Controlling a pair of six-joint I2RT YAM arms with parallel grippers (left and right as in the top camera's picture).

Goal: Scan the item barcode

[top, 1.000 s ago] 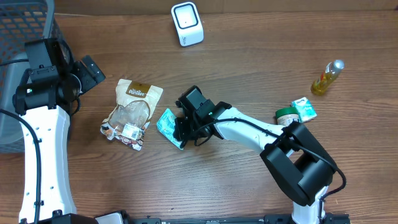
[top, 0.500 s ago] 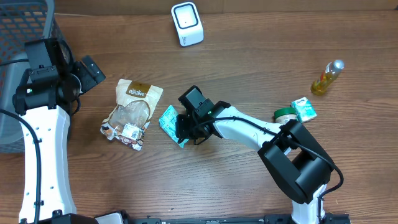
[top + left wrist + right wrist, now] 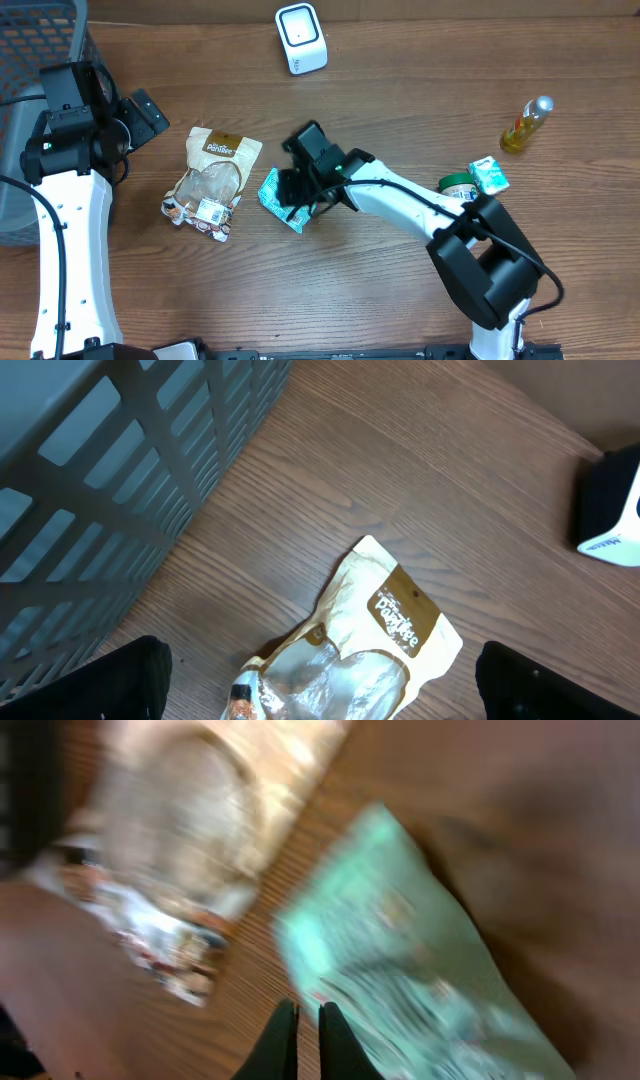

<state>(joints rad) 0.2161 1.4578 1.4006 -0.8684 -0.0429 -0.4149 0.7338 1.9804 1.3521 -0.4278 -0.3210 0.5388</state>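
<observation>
Locate the right gripper (image 3: 298,197) near the table centre, just right of the snack bag (image 3: 212,178). Note jaws drawn almost together, holding nothing, just above the teal packet (image 3: 275,192). In the right wrist view, find the two dark fingertips (image 3: 280,1045) side by side at the bottom edge, parted by a thin gap only and raised above the packet. Treat that view as blurred; print on the packet unreadable. Place the teal packet just beside the snack bag, parted from it by a narrow strip of wooden table (image 3: 400,90), and well apart from the white scanner (image 3: 301,38) at the far edge.

Locate the left gripper (image 3: 148,112) at the left side, beside the grey basket (image 3: 20,50). Note jaws spread fully wide, holding nothing. In the left wrist view, find its fingertips at the two lower corners, with the top of the snack bag between them, the basket wall at left and the scanner at the right edge.

At the right side, find a yellow bottle (image 3: 526,125), plus a green-lidded jar (image 3: 458,184) just beside a small teal carton (image 3: 491,175), close to the right arm.
</observation>
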